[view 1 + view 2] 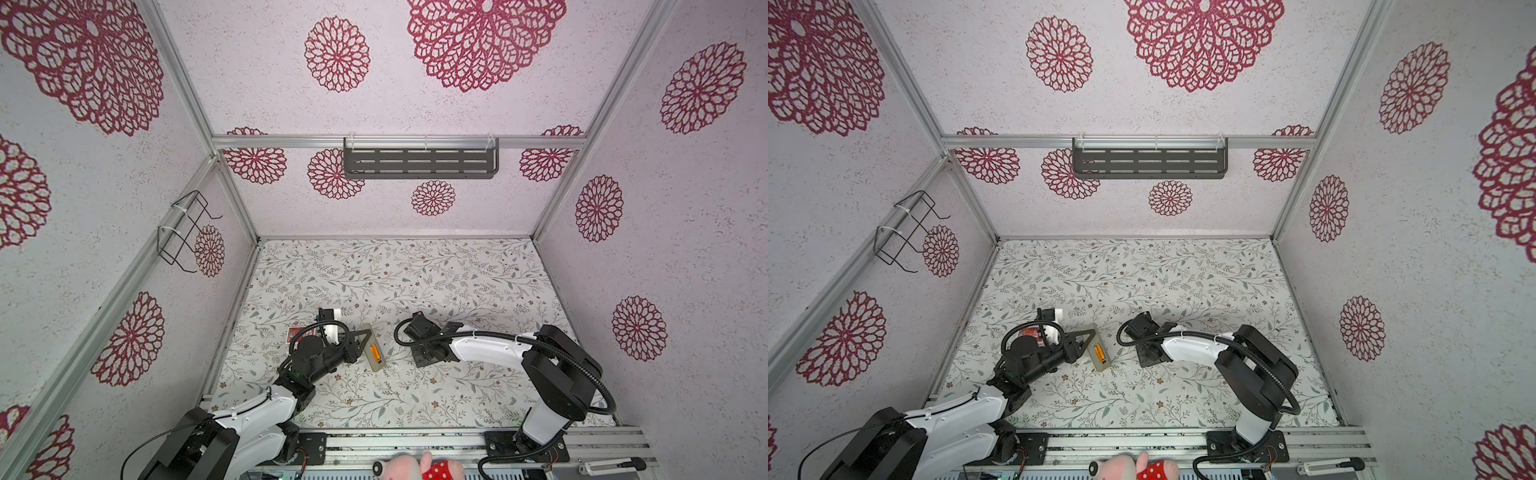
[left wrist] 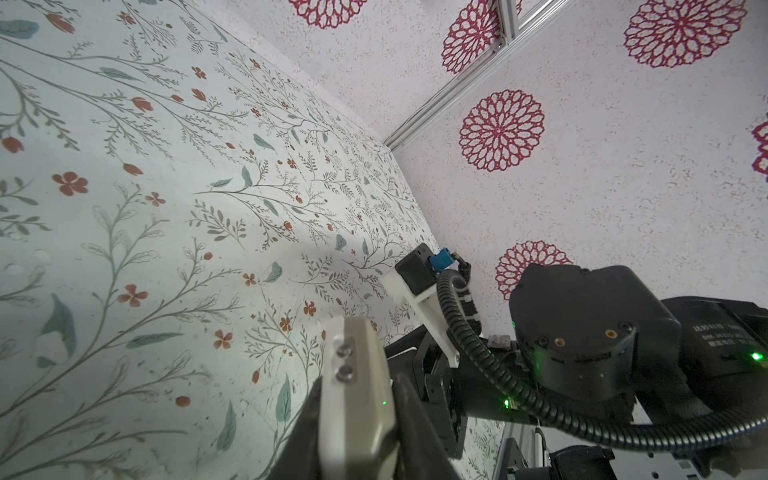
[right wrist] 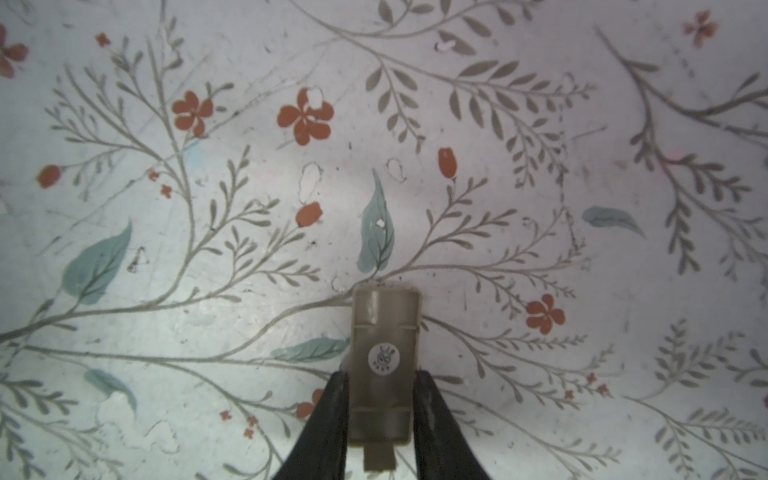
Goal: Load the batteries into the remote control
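The remote control (image 1: pixel 374 348) (image 1: pixel 1099 352) is held with its beige-grey back up, well above the floral table. The batteries (image 1: pixel 376 353) (image 1: pixel 1099 353) show as an orange strip in its open compartment. My left gripper (image 1: pixel 362 337) (image 2: pixel 357 399) is shut on the remote's end (image 2: pixel 353 399), a finger against each side. In the right wrist view my right gripper (image 3: pixel 382 384) is shut on a small grey-beige battery cover (image 3: pixel 384 332) with a round sticker and a tab, close over the table. In both top views the right wrist (image 1: pixel 428 345) hides those fingers.
A red printed card box (image 1: pixel 296 333) (image 1: pixel 1030 332) lies behind the left arm. On the back wall hangs a dark slotted shelf (image 1: pixel 419 162), and a wire basket (image 1: pixel 187 232) on the left wall. A pink plush toy (image 1: pixel 419 467) sits at the front rail.
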